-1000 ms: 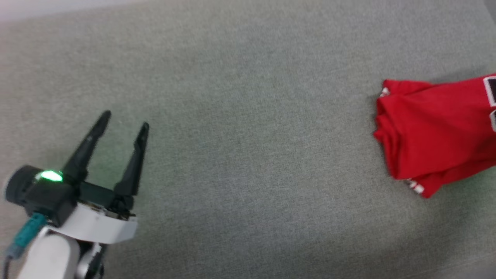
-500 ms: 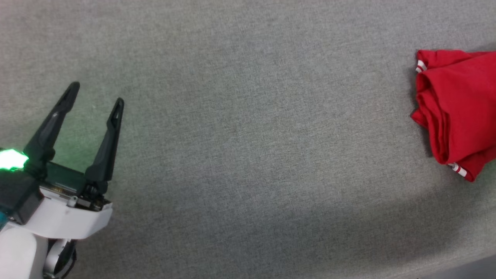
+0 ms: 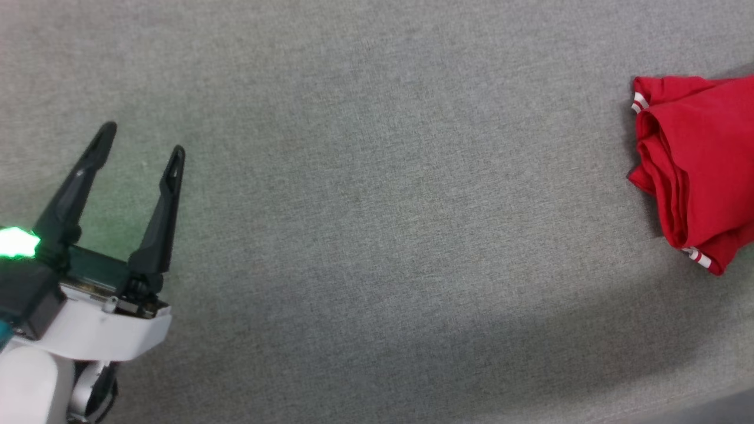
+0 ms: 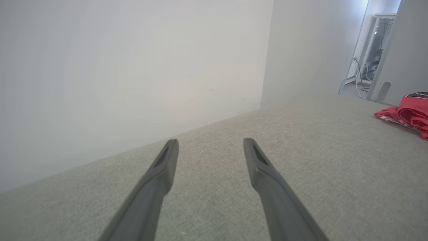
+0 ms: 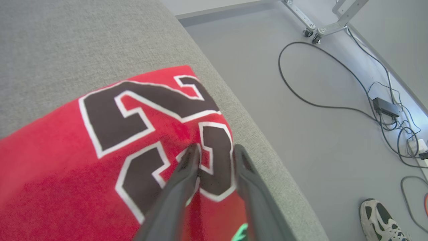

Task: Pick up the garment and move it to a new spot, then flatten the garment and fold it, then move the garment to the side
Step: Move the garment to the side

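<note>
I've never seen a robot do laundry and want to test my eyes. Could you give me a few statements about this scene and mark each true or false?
1. The jersey lies on the grey surface. True.
2. The left gripper holds the jersey. False: it is open and well apart from the jersey.
3. The jersey is blue. False: it is red, with black numbers outlined in white.
4. The right gripper is over the jersey's numbers. True.
5. A shoe is on the floor. True.
</note>
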`<state>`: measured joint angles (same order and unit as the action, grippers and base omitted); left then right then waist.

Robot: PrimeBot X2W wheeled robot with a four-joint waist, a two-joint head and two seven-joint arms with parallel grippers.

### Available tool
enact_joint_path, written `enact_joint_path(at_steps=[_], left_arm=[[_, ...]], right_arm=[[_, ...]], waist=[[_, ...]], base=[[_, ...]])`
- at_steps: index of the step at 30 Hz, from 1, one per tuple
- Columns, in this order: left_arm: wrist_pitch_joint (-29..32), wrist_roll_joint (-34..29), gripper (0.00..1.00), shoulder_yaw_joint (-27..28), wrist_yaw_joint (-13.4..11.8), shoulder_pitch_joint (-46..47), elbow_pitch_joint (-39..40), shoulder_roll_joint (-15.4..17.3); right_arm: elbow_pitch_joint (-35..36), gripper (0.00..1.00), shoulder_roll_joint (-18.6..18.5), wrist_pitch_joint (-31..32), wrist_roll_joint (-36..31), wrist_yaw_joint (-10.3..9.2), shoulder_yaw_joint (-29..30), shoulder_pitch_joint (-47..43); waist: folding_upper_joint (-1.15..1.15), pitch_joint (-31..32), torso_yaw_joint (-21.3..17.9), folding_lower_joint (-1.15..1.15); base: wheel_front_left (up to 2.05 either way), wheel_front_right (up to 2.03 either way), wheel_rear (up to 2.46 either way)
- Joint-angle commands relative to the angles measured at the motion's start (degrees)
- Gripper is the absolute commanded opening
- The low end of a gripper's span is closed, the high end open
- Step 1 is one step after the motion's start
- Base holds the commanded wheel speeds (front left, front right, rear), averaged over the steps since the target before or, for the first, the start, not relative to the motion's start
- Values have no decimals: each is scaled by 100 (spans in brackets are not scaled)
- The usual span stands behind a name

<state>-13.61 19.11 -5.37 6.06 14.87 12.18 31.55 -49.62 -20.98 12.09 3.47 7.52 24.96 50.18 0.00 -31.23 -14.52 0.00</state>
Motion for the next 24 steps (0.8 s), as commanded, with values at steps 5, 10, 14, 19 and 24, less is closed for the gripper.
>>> enact_joint_path(at_steps=[5,10,14,19,24], left_arm=[[-79,-40,100,-41,-143,15,-327,-244],[-141,-159,100,-138,-180,-44,-693,-486],[-153,-56,100,-69,-141,-150,-925,-748],[-157,42,100,96,-66,-264,-1200,-1052],[-147,-43,100,397,8,-504,-1363,-1281]], right_arm=[[-109,100,-264,-147,-11,-6,-376,-19],[72,100,-283,-196,271,-6,-1010,-238],[478,100,-169,-185,587,-6,-1616,-497],[1090,100,16,-189,958,-6,-2329,-966],[1615,100,218,-255,1335,-6,-2864,-1475]], waist=[[0,417,208,0],[0,874,460,0],[0,1238,698,0],[0,1664,983,0],[0,2022,1213,0]], base=[[0,0,0],[0,0,0],[0,0,0],[0,0,0],[0,0,0]])
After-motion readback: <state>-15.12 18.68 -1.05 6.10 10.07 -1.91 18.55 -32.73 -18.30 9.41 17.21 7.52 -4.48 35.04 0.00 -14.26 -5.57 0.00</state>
